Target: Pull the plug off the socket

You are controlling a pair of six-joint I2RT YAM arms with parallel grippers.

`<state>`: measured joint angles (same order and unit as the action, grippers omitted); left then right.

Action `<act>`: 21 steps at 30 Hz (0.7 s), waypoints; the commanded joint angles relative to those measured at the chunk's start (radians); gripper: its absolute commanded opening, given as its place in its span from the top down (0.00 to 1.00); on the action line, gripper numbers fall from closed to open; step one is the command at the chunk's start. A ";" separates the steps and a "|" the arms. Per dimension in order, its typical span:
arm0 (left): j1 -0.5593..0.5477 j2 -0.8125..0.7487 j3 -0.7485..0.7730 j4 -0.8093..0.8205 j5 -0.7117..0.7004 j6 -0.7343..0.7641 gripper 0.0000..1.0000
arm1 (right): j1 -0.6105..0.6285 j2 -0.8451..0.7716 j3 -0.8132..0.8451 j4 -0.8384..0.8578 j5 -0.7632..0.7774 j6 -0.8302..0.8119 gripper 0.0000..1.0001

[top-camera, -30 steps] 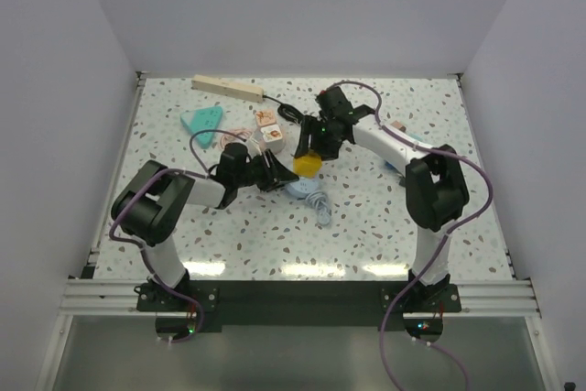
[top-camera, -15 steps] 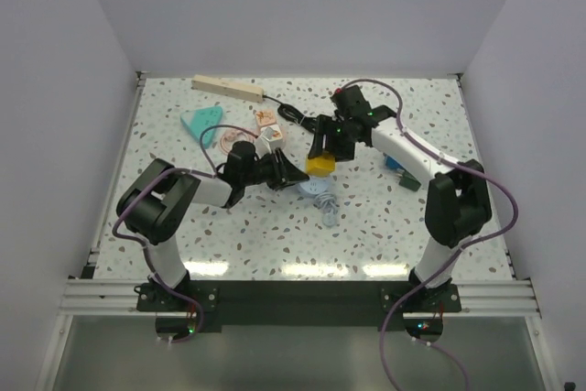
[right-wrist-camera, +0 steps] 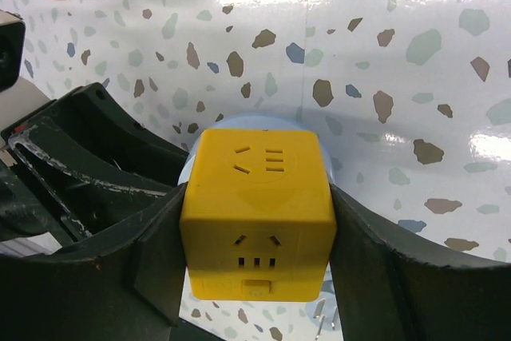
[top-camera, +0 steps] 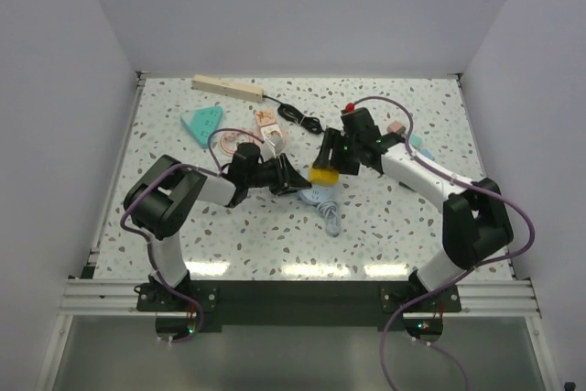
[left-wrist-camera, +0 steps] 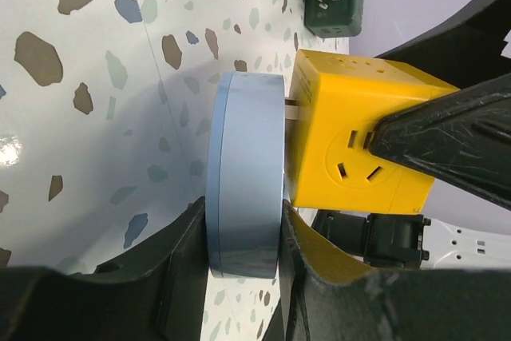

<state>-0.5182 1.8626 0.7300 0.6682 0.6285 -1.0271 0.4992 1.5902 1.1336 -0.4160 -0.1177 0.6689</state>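
The right gripper (right-wrist-camera: 257,213) clamps the yellow cube plug (right-wrist-camera: 257,157) by its sides and the left gripper (left-wrist-camera: 242,233) pinches the blue socket (left-wrist-camera: 243,157) flat-on, mid-table, with a prong (left-wrist-camera: 292,109) bared in the gap between them. A pull off the prong's line could bind or bend it, or the smooth socket could slip from the fingers. The beige strip (top-camera: 229,88) lies well apart at the far edge, a teal wedge (top-camera: 202,121) and white cubes (top-camera: 272,135) sit near the left gripper, and the socket's pale cord (top-camera: 330,212) trails just beside and might snag.
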 commanded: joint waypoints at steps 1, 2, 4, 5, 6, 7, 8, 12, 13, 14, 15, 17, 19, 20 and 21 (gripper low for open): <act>0.023 0.024 0.017 -0.102 -0.093 0.032 1.00 | -0.010 -0.072 0.093 -0.088 -0.014 -0.043 1.00; 0.024 0.023 0.016 -0.107 -0.092 0.033 1.00 | -0.023 -0.055 0.122 -0.134 -0.043 -0.066 1.00; 0.029 0.024 0.008 -0.102 -0.087 0.033 1.00 | -0.063 -0.026 0.227 -0.276 -0.082 -0.144 1.00; 0.032 0.026 0.006 -0.098 -0.084 0.035 1.00 | -0.076 -0.012 0.262 -0.321 -0.097 -0.172 1.00; 0.033 0.029 0.005 -0.093 -0.081 0.035 1.00 | -0.085 0.014 0.312 -0.355 -0.129 -0.195 1.00; 0.035 0.030 0.006 -0.090 -0.075 0.035 1.00 | -0.111 0.022 0.333 -0.401 -0.144 -0.228 1.00; 0.037 0.030 0.008 -0.084 -0.070 0.035 1.00 | -0.126 0.028 0.347 -0.409 -0.160 -0.235 1.00; 0.037 0.011 0.022 -0.067 -0.043 0.029 1.00 | -0.201 0.045 0.379 -0.423 -0.088 -0.223 1.00; 0.035 0.000 0.026 -0.062 -0.026 0.027 1.00 | -0.240 0.053 0.400 -0.425 0.008 -0.209 1.00; 0.035 -0.012 0.034 -0.062 -0.018 0.024 1.00 | -0.260 0.063 0.413 -0.429 0.063 -0.200 1.00; 0.035 -0.044 0.049 -0.059 -0.009 0.015 1.00 | -0.284 0.082 0.426 -0.432 0.110 -0.172 1.00; 0.035 -0.086 0.077 -0.059 0.020 0.004 1.00 | -0.364 0.132 0.454 -0.425 0.194 -0.152 1.00; 0.038 -0.161 0.129 -0.073 0.031 -0.004 1.00 | -0.421 0.177 0.488 -0.396 0.252 -0.128 1.00; 0.037 -0.186 0.153 -0.096 0.033 -0.004 1.00 | -0.436 0.189 0.498 -0.382 0.288 -0.121 1.00; 0.041 -0.224 0.211 -0.120 0.033 0.004 1.00 | -0.453 0.203 0.517 -0.373 0.291 -0.115 1.00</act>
<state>-0.4934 1.7889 0.8017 0.5217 0.6281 -1.0348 0.0971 1.7714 1.5784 -0.8108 0.0383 0.5137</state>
